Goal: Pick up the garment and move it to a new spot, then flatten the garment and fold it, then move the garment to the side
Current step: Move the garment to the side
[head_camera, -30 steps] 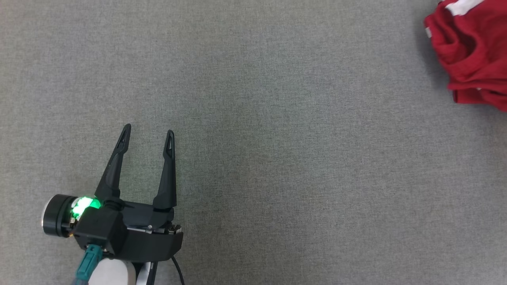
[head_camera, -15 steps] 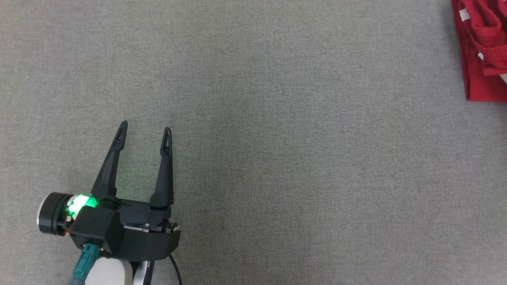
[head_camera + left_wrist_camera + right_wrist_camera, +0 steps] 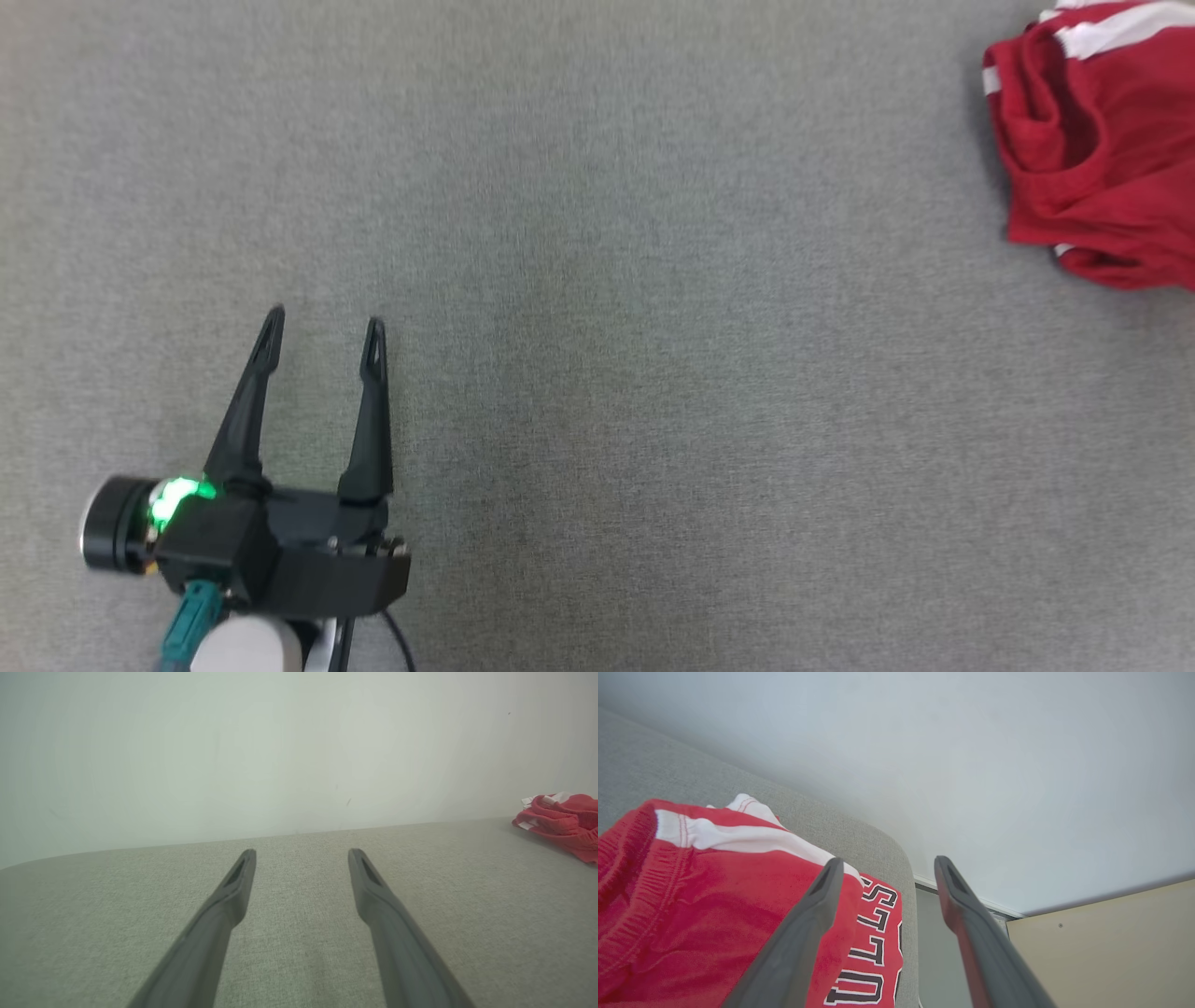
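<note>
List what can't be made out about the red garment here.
Head view: the red garment runs off the top and right edges; full outline unknown.
Right wrist view: its lettering is partly under the garment's own fold and cut by the bottom edge.
Left wrist view: it is small, cut by the right edge.

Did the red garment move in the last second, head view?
Yes. The red garment reshaped and its edge came back leftward across the grey surface, far more than the left gripper drifted in that view.
</note>
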